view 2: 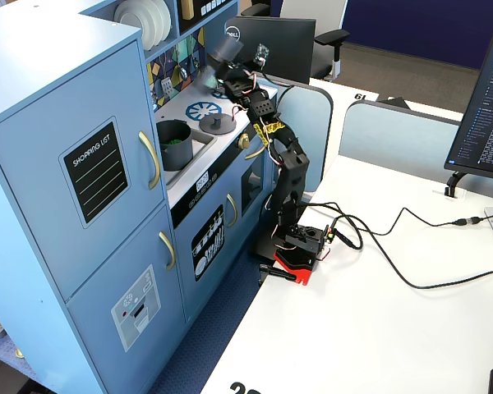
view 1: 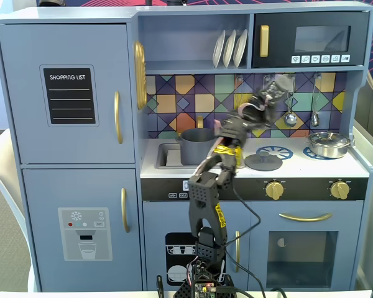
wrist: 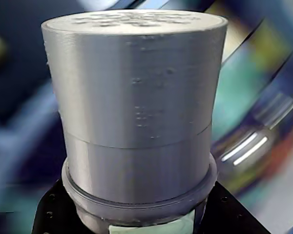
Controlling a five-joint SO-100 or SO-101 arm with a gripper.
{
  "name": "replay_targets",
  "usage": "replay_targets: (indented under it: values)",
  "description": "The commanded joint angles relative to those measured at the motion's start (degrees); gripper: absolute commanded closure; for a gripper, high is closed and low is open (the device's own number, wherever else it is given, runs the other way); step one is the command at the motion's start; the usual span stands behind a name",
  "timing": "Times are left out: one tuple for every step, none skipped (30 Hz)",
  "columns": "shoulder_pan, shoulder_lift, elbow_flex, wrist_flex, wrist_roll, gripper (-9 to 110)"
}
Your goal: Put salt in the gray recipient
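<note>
Above the white counter [view 1: 298, 162] of the blue toy kitchen, the black arm reaches up from the white desk [view 2: 378, 328], its gripper [view 1: 275, 84] blurred and raised in front of the patterned backsplash, just under the dark microwave shelf [view 1: 308, 40]. Open room lies over the counter between the flat gray round lid [view 1: 263, 162] and the shiny steel lidded pan [view 1: 328, 144] at the right edge; hanging utensils [view 1: 290, 118] are close beside the gripper.

The salt, a gray cylindrical shaker [wrist: 136, 112] with a perforated lighter top and a sliver of pale label at its base, fills the wrist view, standing straight up from the black gripper, which pinches its lower part; the fingers themselves are mostly hidden. In a fixed view from the side the shaker [view 2: 223, 51] is held high, well above the counter.

The matte gray cylindrical pot [view 1: 197, 146] stands in the sink, left of the arm in the front fixed view, well apart from the shaker.
</note>
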Motion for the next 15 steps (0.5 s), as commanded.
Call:
replay_targets:
  values:
    - [-9.84, 7.12, -9.58, 13.45, 35.42, 101]
    - [-12.3, 6.86, -10.9, 15.82, 41.04, 101]
    - [-14.77, 6.68, -11.78, 17.49, 46.85, 101]
    - [-17.14, 6.68, -11.87, 18.37, 52.73, 101]
    - [-19.6, 6.42, -11.87, 19.16, 57.22, 101]
    - [-21.88, 5.98, -11.95, 19.69, 61.26, 101]
    - [-23.73, 5.27, -12.22, 20.39, 65.21, 101]
    - [-25.4, 4.31, -13.01, 21.36, 69.43, 101]
    - [-26.72, 3.25, -13.89, 22.32, 73.74, 101]
    - [-28.39, 2.46, -14.41, 22.85, 77.26, 101]
    - [-29.79, 1.76, -14.59, 22.94, 80.24, 101]
    - [-30.85, 1.23, -14.85, 22.94, 83.41, 101]
    - [-31.9, 0.79, -14.85, 22.5, 85.52, 101]
    - [-32.87, 0.35, -14.59, 21.53, 87.19, 101]
    - [-33.66, 0.09, -14.33, 20.39, 88.68, 101]
